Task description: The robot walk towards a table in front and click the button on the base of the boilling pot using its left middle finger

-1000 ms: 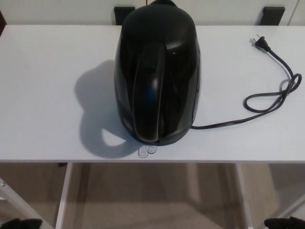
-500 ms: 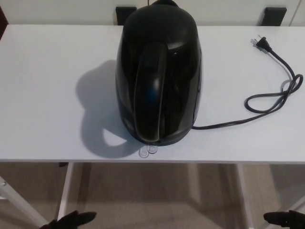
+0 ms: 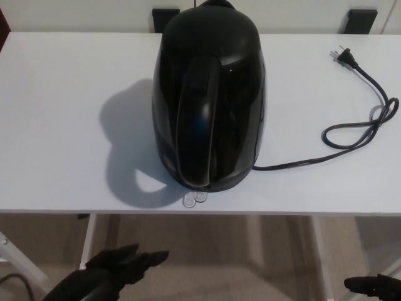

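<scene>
From the head view, the black pot stands near the front edge of the white table, handle toward the robot, with the clear button poking out at its base. The cord loops off to the right, its plug lying loose. The left hand hovers below the table edge, fingers spread, holding nothing. Only a sliver of the right hand shows; I can't tell its state.

One kettle, one cord, two robot hands.
</scene>
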